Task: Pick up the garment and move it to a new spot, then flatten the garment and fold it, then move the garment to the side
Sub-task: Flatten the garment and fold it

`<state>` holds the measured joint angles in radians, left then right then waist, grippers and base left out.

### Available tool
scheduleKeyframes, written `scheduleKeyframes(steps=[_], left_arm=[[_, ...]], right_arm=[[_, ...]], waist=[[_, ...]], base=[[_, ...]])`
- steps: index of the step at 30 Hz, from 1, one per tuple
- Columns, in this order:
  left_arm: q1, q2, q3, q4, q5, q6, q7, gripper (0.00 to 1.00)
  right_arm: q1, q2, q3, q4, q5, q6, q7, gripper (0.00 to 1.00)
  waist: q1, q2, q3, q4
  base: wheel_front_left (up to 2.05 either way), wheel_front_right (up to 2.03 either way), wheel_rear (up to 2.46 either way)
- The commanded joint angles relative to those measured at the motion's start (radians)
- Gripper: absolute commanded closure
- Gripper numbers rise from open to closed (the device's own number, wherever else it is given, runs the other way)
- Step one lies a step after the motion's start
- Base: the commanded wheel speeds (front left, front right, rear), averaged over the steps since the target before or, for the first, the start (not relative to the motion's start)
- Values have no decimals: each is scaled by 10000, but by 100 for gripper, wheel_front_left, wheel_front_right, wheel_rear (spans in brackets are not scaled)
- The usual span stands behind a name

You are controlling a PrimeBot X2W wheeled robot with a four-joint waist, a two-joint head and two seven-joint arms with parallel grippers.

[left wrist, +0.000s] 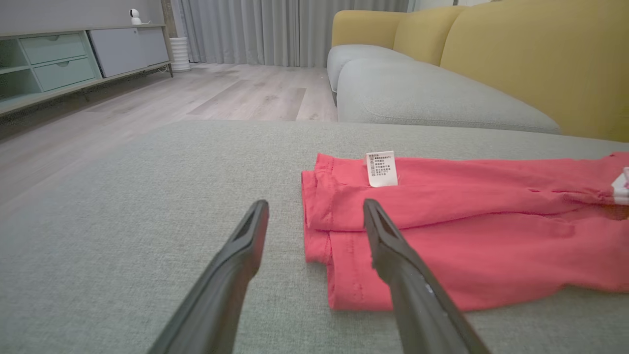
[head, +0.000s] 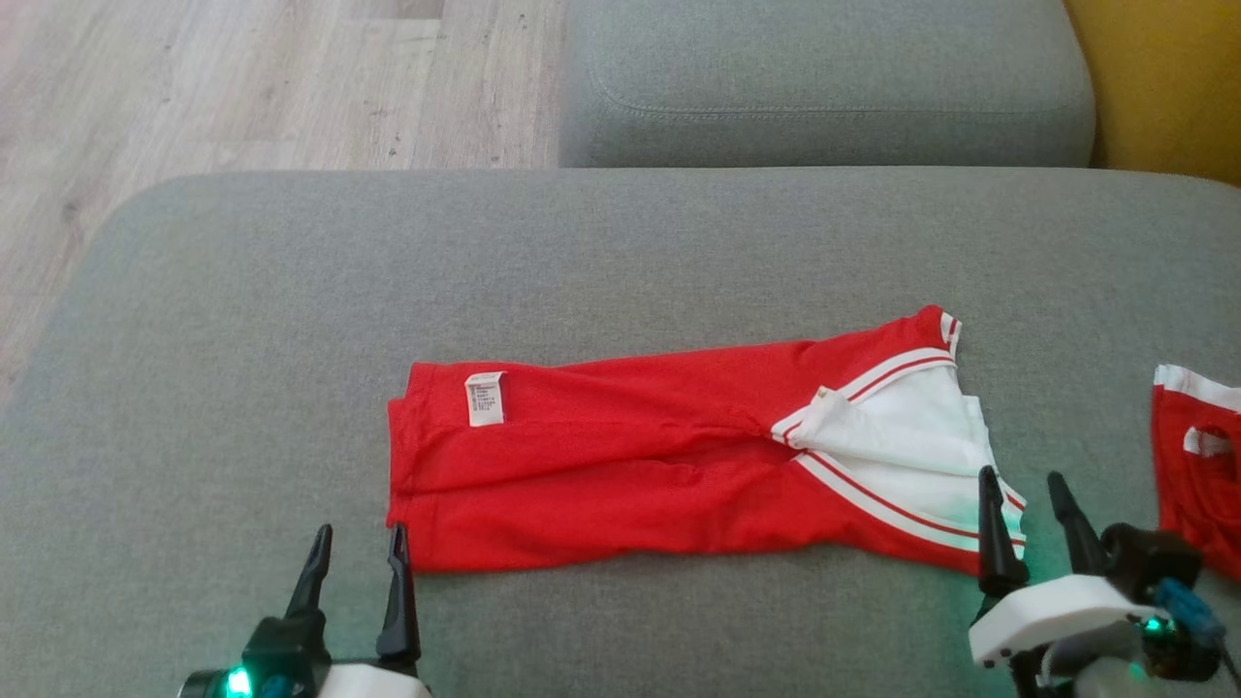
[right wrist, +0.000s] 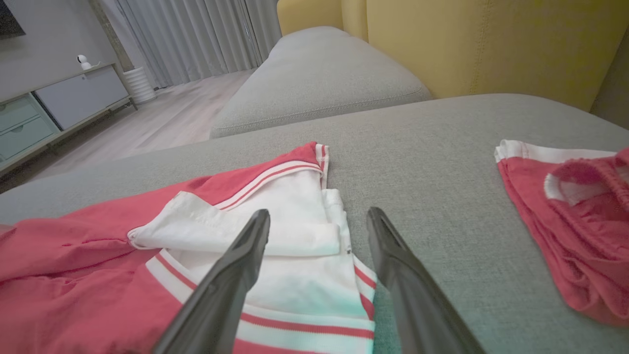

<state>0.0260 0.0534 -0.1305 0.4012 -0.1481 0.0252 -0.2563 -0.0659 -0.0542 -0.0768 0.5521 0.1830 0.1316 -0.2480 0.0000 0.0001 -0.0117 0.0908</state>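
A red garment (head: 620,465) with white panels and striped trim lies folded lengthwise across the grey sofa cushion (head: 242,320), a white care label on its left end. My left gripper (head: 357,543) stands open by the garment's near-left corner (left wrist: 339,290), empty. At the garment's white right end (right wrist: 295,246), my right gripper (head: 1023,490) is open, one finger over the striped hem, nothing held.
A second red-and-white garment (head: 1197,456) lies at the cushion's right edge (right wrist: 570,211). Another grey seat cushion (head: 824,87) sits beyond, with the yellow sofa back (left wrist: 540,64) to the right. Wooden floor (head: 242,87) lies past the cushion's far-left edge.
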Motion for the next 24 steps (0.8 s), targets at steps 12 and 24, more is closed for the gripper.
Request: scheduleKeyframes(steps=[12,24], left_arm=[[-777,-29,-485,-262,-296,-58,-55,0],[-1150,-31,-985,25,-629,76,-55,0]], right_arm=[[-2346,-182,136,1251,-663,-9,498,0],[-3409,-254,-1304,3783,-1467,-9,1088,0]], waist=[[0,-1,1080,356],[0,-1,1701,804]], base=[[0,0,0],[0,0,0]])
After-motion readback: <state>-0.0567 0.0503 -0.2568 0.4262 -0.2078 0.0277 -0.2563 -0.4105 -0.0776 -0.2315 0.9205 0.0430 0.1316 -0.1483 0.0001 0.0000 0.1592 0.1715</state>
